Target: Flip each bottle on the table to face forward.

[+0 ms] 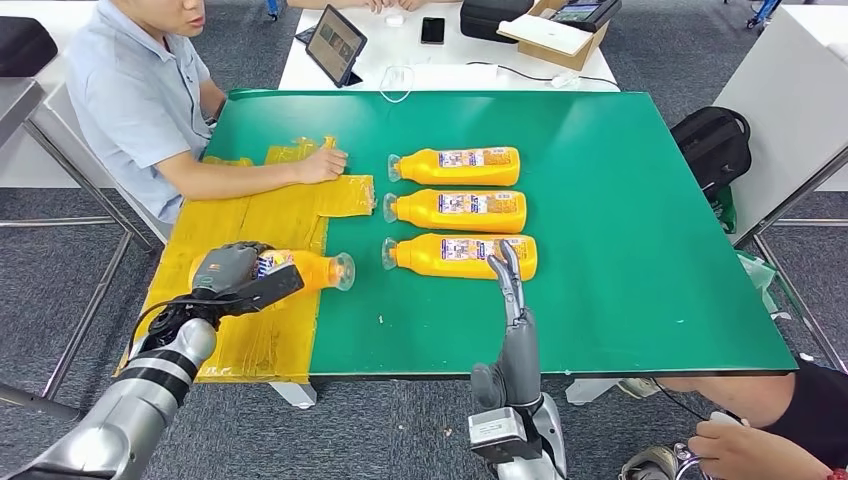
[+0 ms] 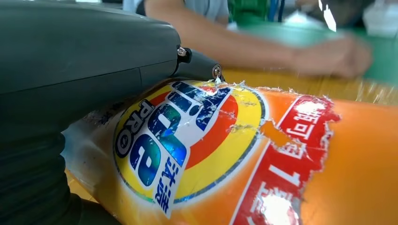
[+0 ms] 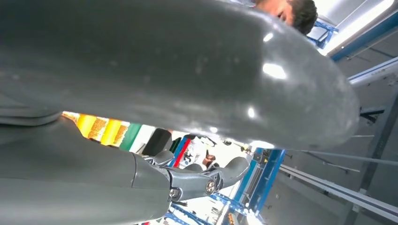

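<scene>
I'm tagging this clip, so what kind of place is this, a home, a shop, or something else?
Most likely an office or lab used for robot trials: grey carpet floor, a white desk with a tablet, and a green-topped work table with people seated around.

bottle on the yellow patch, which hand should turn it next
Left. The left hand already wraps the base of the lone bottle on the yellow patch. The right hand is over by the nearest of the three bottles in the row.

"PRO" on the held bottle's (image 2: 263, 159) torn label; brand perhaps Tide
</scene>
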Motion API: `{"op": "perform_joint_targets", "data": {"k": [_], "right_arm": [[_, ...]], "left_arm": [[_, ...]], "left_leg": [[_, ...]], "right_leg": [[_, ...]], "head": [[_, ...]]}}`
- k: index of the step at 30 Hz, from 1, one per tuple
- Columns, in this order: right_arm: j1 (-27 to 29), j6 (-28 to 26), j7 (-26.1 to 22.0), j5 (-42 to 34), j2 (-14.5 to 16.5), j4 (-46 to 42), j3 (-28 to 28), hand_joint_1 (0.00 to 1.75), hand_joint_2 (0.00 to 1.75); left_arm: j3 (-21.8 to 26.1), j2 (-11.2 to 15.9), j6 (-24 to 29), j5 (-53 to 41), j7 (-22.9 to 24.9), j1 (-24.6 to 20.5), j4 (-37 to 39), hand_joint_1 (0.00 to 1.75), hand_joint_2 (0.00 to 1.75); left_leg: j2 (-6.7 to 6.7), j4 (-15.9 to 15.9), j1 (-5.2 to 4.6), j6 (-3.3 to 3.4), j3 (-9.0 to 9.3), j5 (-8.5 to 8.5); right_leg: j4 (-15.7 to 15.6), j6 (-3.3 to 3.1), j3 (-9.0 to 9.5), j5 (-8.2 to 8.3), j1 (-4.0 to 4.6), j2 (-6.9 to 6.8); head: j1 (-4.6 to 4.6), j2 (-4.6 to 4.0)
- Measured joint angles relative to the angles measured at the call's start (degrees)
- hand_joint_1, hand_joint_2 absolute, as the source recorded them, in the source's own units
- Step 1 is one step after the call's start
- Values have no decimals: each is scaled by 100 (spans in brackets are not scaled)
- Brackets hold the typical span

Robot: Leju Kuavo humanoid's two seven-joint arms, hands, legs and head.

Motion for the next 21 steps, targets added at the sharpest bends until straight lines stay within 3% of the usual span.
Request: {"op": "perform_joint_targets", "data": {"k": [2, 4, 5, 8, 15, 21], "right_arm": [[-7, 16, 0, -31, -4, 24, -20, 0, 0], [-12, 25, 1, -61, -4, 54, -37, 0, 0], [-17, 26, 1, -67, -4, 69, -40, 0, 0], [-39, 24, 1, -86, -4, 117, -42, 0, 0], [-154, 1, 1, -242, -17, 277, -42, 0, 0], [-246, -138, 1, -314, -54, 428, -14, 0, 0]], "left_arm": [[-132, 52, -152, -159, 13, -175, 284, 59, 175], [-252, 79, -306, -249, 43, -337, 513, 13, 175], [-289, 81, -382, -250, 54, -400, 605, 4, 131], [-344, 82, -649, -81, -44, -512, 819, 0, 0], [-332, 93, -1634, 837, -1061, -620, 981, 0, 0], [-191, 86, -2216, 1934, -1539, -487, 698, 0, 0]], "left_leg": [[0, 0, 0, 0, -1, 0], [-1, -1, 0, 0, 0, 0], [-1, -1, 0, 0, 0, 0], [0, -1, 0, 0, 1, 1], [-3, -1, 0, 0, 3, 3], [-2, -1, 0, 0, 5, 3]], "right_leg": [[0, 0, 0, 0, 0, 0], [0, 0, 0, 0, 0, 0], [0, 0, 0, 0, 0, 0], [0, 0, 1, 0, 0, 0], [1, 0, 8, 0, -1, -2], [1, 0, 8, 0, 0, -2]], "head": [[-2, 0], [-2, 0], [-1, 0], [-1, 0], [-1, 0], [-1, 0]]}}
